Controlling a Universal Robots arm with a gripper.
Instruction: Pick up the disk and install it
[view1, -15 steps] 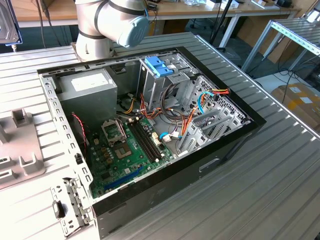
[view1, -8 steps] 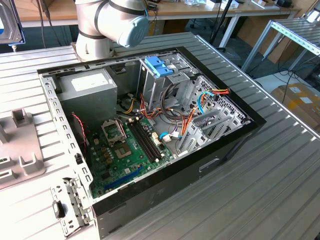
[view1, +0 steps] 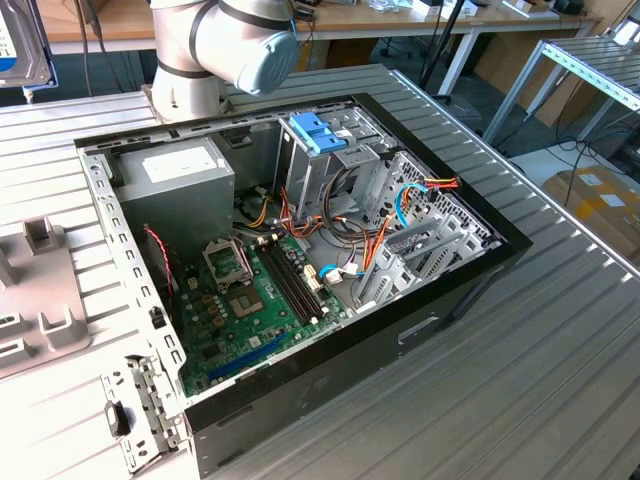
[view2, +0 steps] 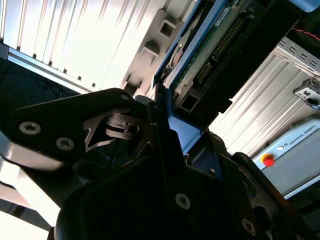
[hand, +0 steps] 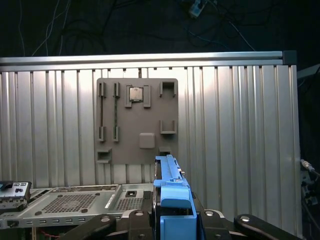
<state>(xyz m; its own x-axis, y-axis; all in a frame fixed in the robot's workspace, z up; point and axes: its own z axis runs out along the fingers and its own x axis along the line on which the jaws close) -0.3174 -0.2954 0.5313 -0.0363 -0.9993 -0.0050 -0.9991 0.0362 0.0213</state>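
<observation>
Holds the disk (view2: 220, 42) by its bright blue carrier, pinched narrow in the gripper (view2: 161, 120). Grips at one end of the frame, likely to leave the metal body and its green circuit board free for sliding into a bay. Carries it edge-on and high, at the far left corner of the exterior view (view1: 22, 45), well apart from the open computer case (view1: 330, 330), seemingly to clear the case wall. Not yet installed. Inside the case, on the far side: a drive cage topped by a pale blue latch (view1: 318, 132), toward the exterior view's right of the grey power supply (view1: 175, 170). In the first wrist view, points the carrier (hand: 172, 197) toward a grey fixture plate (hand: 137, 150) lying on the ribbed aluminium table (hand: 240, 130).
</observation>
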